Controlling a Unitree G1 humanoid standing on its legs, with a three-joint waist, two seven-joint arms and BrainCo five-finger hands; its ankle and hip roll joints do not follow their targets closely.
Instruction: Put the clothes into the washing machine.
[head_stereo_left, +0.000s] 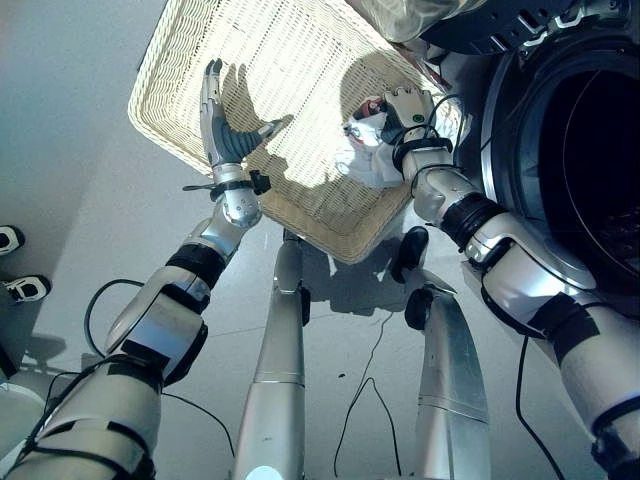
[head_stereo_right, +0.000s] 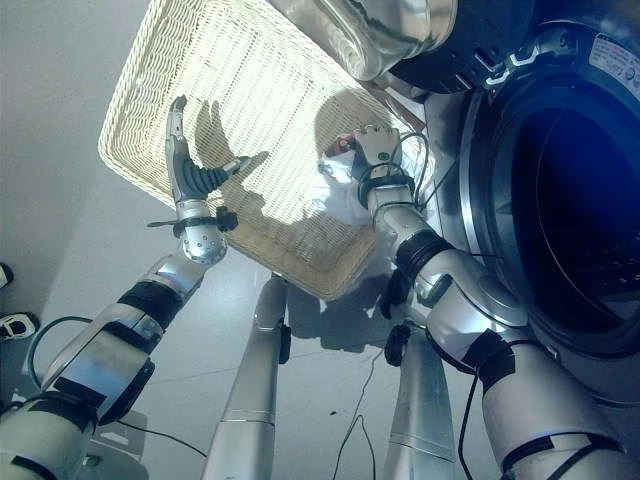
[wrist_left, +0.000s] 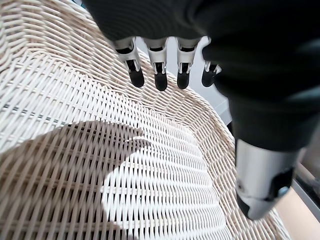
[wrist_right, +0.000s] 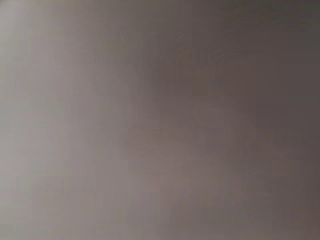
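Left eye view: soft laundry at the basket's right end, drum open beside it

Left eye view, from the left: the left robot hand (head_stereo_left: 222, 128) hangs over the wicker basket (head_stereo_left: 180, 60) with its fingers straight and spread, holding nothing; its own wrist camera shows the dark fingertips (wrist_left: 160, 80) clear above the bare weave. Further right, a small crumpled bundle of white cloth with a touch of red, the clothes (head_stereo_left: 362, 160), lies against the basket's right end. The right robot hand (head_stereo_left: 405, 108) sits directly on top of that bundle, back of the hand upward; whether its fingers have closed on the cloth cannot be told, since they are hidden beneath it and its wrist camera gives nothing readable. At the far right the washing machine (head_stereo_right: 560, 180) stands with its dark drum open, just beside the basket.

The bundle looks light, limp and unbreakable, likely to sag and trail once lifted. A hold on the thick gathered middle, taking several folds at once, should serve better than an edge, which could let the rest drag on the basket rim or the drum's lip
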